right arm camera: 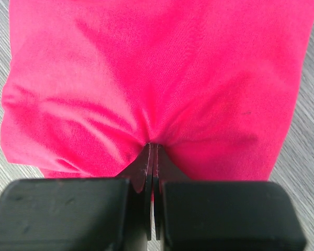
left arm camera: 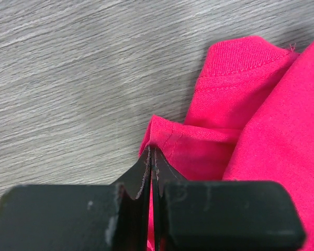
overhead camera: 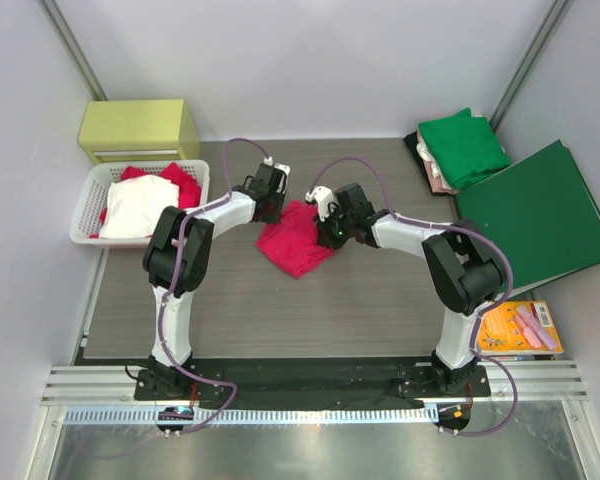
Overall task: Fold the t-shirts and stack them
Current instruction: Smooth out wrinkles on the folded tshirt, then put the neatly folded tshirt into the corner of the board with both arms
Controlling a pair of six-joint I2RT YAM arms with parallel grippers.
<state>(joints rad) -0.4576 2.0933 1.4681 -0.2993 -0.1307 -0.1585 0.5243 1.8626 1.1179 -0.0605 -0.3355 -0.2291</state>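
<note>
Pinkish-red t-shirt [overhead camera: 298,242]: roughly folded into a compact shape at mid-desk [overhead camera: 230,310], with stitched hems showing on its left side. Green t-shirt [overhead camera: 467,145]: folded on top of a pale beige-pink t-shirt [overhead camera: 437,175] at the far right corner.

Left gripper [left arm camera: 151,152]: closed, pinching a hemmed edge of the red shirt. Right gripper [right arm camera: 153,148]: closed on a fold of the same shirt from the opposite side. Both arms are bent at the elbow, forearms angled inward toward the shirt.

Pale walls [overhead camera: 310,60] — grey woodgrain tabletop [overhead camera: 280,320], yellow-green drawer box [overhead camera: 138,130] back left.
</note>
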